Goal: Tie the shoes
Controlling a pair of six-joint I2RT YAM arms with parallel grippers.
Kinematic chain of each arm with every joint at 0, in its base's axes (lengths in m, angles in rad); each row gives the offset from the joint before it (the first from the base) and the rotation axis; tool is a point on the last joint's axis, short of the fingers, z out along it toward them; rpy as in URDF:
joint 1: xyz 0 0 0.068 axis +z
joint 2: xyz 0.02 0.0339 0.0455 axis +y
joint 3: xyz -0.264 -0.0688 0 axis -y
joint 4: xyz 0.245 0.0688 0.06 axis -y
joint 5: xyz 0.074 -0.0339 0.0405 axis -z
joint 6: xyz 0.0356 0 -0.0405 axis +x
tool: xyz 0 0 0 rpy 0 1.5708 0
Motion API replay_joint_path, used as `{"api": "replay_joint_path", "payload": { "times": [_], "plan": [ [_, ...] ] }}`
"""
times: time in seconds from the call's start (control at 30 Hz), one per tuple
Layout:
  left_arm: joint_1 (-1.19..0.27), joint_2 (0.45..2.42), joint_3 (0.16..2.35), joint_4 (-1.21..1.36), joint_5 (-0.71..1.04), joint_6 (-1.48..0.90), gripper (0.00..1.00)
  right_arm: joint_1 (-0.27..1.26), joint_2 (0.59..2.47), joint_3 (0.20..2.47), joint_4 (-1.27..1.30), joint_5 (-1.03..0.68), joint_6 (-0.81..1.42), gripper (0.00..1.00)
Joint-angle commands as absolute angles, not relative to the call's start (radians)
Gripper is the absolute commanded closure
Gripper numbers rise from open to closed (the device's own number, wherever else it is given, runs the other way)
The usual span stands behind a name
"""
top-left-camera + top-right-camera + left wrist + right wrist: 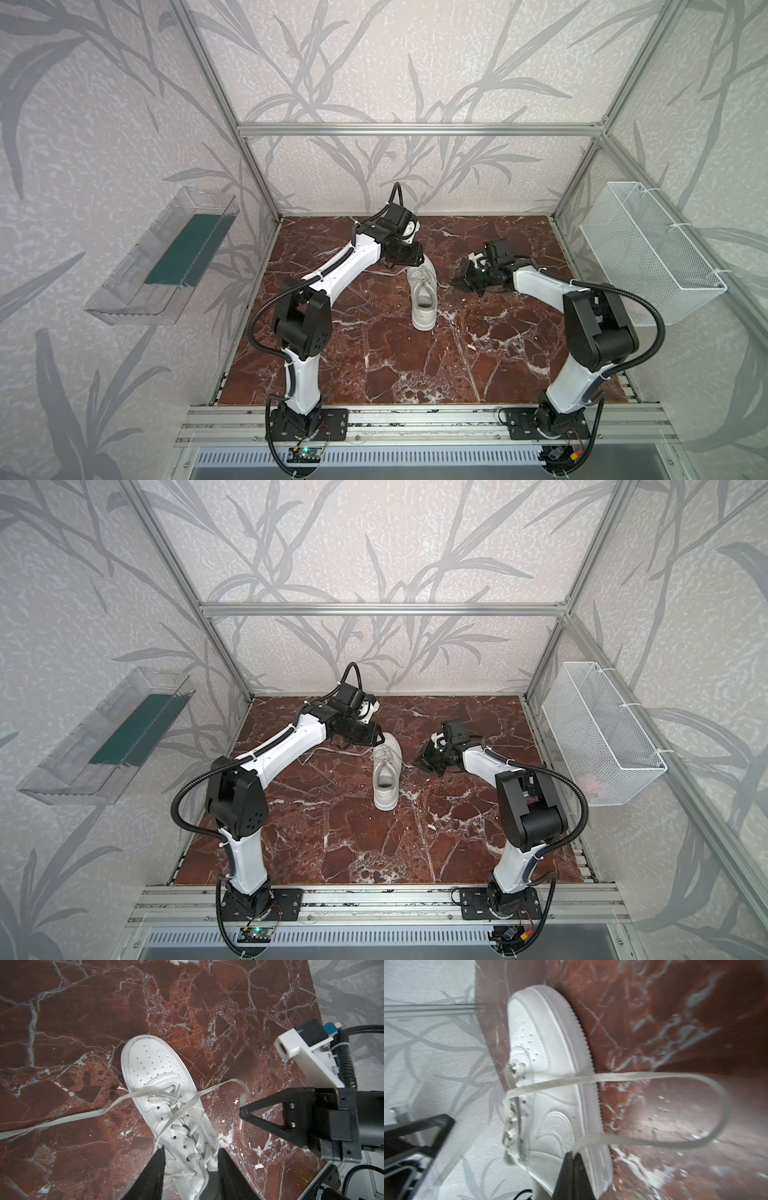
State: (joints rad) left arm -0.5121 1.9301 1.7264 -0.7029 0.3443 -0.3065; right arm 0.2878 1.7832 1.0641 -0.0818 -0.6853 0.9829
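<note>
Sneaker [158, 1076]: smooth white, perforated toe, flat woven laces [83, 1115]

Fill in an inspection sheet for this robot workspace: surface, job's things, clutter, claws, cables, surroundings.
Surface: red-brown marbled tabletop.
Job's things: one white sneaker upright, toe toward the back wall; one lace trails leftward across the tabletop, the other lace loops round to the right claw.
Clutter: nothing seen.
Claws: left claw open, fingers either side of the laced part, contact unclear; right claw shut on a lace end.
Cables: black corrugated hose on each arm, clear of the sneaker.
Surroundings: clear bin on left wall, white wire basket on right, aluminium frame, leaf-patterned wallpaper.
</note>
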Motion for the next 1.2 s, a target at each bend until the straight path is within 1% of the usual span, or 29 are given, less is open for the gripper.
{"api": "replay_joint_path", "payload": {
  "times": [0.0, 0.13, 0.6, 0.77, 1.17],
  "plan": [
    [-0.515, 1.876, 1.71, -0.706, 0.355, -0.314, 0.57, 0.305, 1.836, 1.036, 0.151, -0.758, 1.171, 1.0],
    [-0.515, 1.866, 1.691, -0.698, 0.362, -0.321, 0.58, 0.315, 1.88, 1.046, 0.245, -0.79, 1.235, 1.0],
    [-0.517, 1.847, 1.65, -0.684, 0.37, -0.334, 0.61, 0.332, 1.98, 1.071, 0.431, -0.838, 1.365, 1.0],
    [-0.517, 1.84, 1.638, -0.683, 0.371, -0.337, 0.62, 0.334, 2.001, 1.044, 0.591, -0.851, 1.474, 1.0],
    [-0.517, 1.839, 1.615, -0.659, 0.395, -0.351, 0.65, 0.349, 2.005, 1.042, 0.64, -0.871, 1.512, 1.0]
  ]
}}
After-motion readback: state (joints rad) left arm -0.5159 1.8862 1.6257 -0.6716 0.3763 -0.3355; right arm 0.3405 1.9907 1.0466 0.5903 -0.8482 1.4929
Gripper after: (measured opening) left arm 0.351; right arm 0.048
